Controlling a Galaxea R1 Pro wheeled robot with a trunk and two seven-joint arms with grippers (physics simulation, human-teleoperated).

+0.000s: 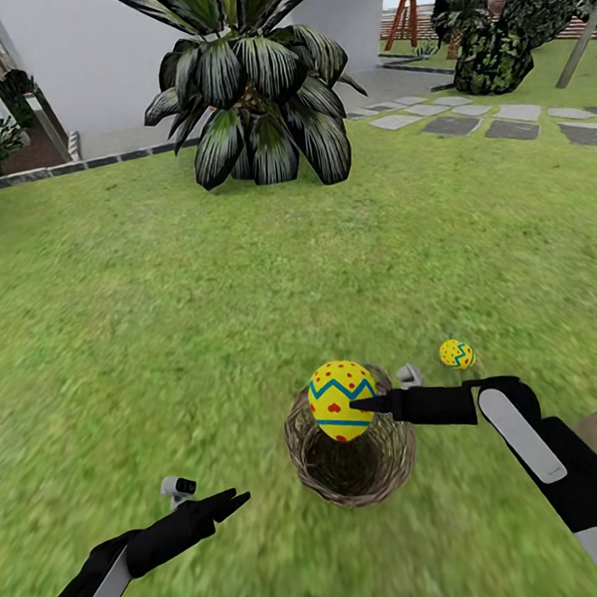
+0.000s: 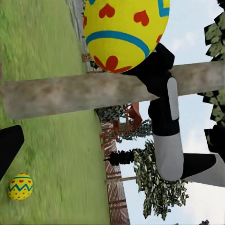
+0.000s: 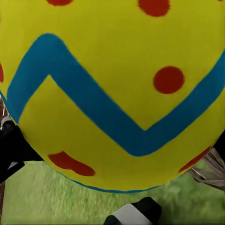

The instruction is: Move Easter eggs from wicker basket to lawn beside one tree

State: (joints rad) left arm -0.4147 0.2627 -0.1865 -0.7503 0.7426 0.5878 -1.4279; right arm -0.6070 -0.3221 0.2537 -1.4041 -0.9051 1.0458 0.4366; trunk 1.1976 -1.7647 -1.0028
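Flat, even daylight rendered throughout; no glare seen. Soft shadow cast only under palm (image 1: pixel 247 77). Lawn (image 1: pixel 113 351) texture smeared and blurred nearer than palm, sharper beside it. Wide-angle stretching noted at head view edges. Egg (image 3: pixel 112 93) shown slightly soft in right wrist view.

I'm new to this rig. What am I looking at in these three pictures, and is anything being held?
This is a simulated two-armed robot in a garden. The large picture looks down from its head; the other two come from cameras near each gripper. On the lawn sits a wicker basket. The right gripper holds a painted egg above the basket. That egg is the big yellow shape in the right wrist view. A second egg lies on the grass beyond. The left gripper hovers with nothing in it.
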